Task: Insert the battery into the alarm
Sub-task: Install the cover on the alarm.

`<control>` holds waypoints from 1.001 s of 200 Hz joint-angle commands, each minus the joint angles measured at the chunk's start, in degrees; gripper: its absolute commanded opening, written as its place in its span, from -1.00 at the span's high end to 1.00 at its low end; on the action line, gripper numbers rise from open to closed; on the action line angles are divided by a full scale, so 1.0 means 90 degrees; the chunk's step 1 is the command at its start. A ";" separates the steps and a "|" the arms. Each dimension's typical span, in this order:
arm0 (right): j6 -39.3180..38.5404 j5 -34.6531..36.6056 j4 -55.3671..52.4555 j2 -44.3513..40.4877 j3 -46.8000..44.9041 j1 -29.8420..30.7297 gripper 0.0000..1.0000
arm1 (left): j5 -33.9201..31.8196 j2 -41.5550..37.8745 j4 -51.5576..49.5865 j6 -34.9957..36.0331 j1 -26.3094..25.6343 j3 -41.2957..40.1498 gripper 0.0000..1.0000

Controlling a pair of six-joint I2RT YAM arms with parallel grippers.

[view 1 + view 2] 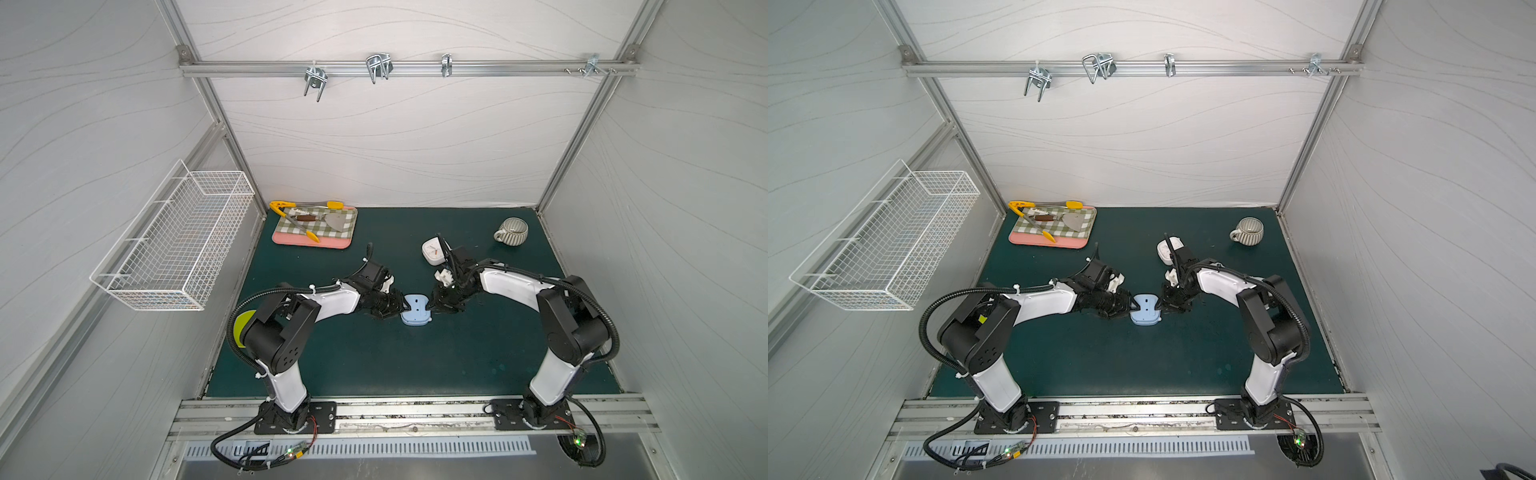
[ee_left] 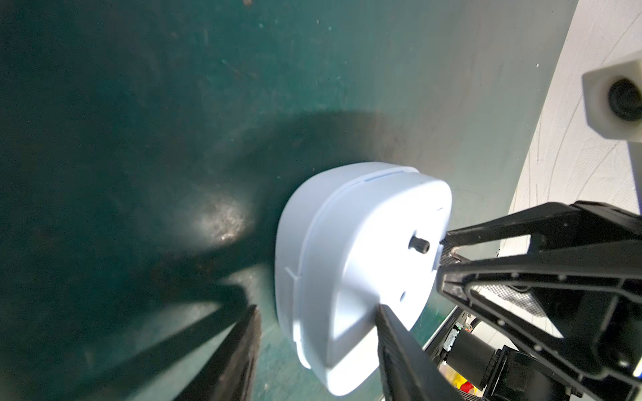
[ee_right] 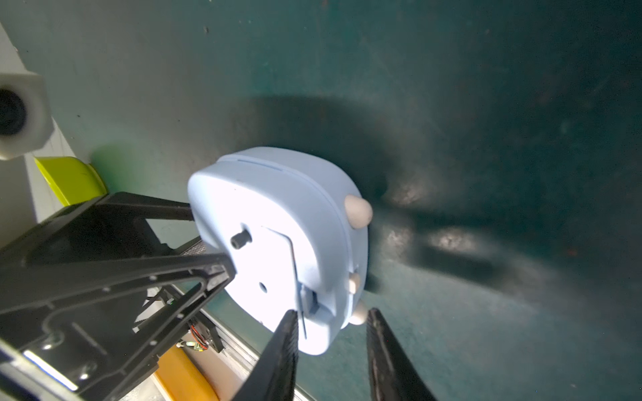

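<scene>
The light blue alarm (image 1: 415, 309) lies back-up on the green mat (image 1: 374, 357) between both arms, and shows in both top views. My left gripper (image 1: 405, 307) is open and straddles its left edge. One finger (image 2: 392, 333) presses on the back. The other (image 2: 248, 347) runs along the face side. My right gripper (image 3: 331, 312) is open and straddles the alarm's corner by a beige foot (image 3: 357, 312). One fingertip (image 3: 290, 323) touches the back beside the compartment cover's edge (image 3: 302, 305). The battery is out of view.
A white clock (image 1: 434, 251) stands behind the right wrist, with a striped mug (image 1: 511, 230) at the back right. A pink tray (image 1: 286, 243) with checked cloth, tongs and a spatula sits back left. A wire basket (image 1: 174, 241) hangs on the left wall. A yellow-green disc (image 1: 239, 332) lies under the left arm.
</scene>
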 commanded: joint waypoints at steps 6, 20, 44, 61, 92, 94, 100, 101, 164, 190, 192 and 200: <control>-0.0072 -0.0089 -0.0147 -0.0103 0.0054 0.0042 0.25 | 0.0009 0.0087 -0.0059 0.0062 -0.0018 0.0205 -0.10; -0.0056 -0.0151 -0.0096 -0.0068 0.0087 0.0040 0.25 | 0.0013 0.0087 -0.0066 0.0062 -0.0022 0.0195 -0.10; -0.0099 -0.0106 -0.0111 0.0014 0.0176 0.0036 0.32 | 0.0012 0.0077 -0.0076 0.0082 -0.0023 0.0196 -0.10; -0.0112 -0.0096 -0.0102 0.0122 0.0187 0.0019 0.35 | 0.0015 0.0077 -0.0076 0.0089 -0.0023 0.0204 -0.10; -0.0119 -0.0067 -0.0055 0.0346 0.0196 0.0016 0.37 | 0.0033 0.0087 -0.0073 0.0102 -0.0022 0.0205 -0.10; -0.0124 -0.0067 -0.0053 0.0360 0.0196 0.0015 0.37 | 0.0033 0.0087 -0.0067 0.0102 -0.0023 0.0210 -0.10; -0.0122 -0.0050 -0.0060 0.0415 0.0196 0.0018 0.38 | 0.0031 0.0092 -0.0066 0.0101 -0.0021 0.0205 -0.10; -0.0125 -0.0050 -0.0066 0.0422 0.0196 0.0017 0.38 | 0.0032 0.0094 -0.0066 0.0101 -0.0022 0.0205 -0.10; -0.0144 0.0051 -0.0169 0.0424 0.0006 0.0015 0.44 | 0.0042 0.0122 -0.0046 0.0119 -0.0022 0.0239 -0.09; -0.0270 0.0167 -0.0279 -0.0021 0.0322 0.0023 0.22 | 0.0062 0.0046 -0.0046 0.0164 -0.0013 0.0317 -0.13; -0.0281 0.0194 -0.0305 -0.0045 0.0347 0.0017 0.20 | 0.0055 0.0028 -0.0046 0.0168 -0.0006 0.0321 -0.14; -0.0332 0.0332 -0.0395 -0.0152 0.0440 0.0030 0.12 | 0.0057 -0.0054 -0.0028 0.0179 0.0017 0.0341 -0.18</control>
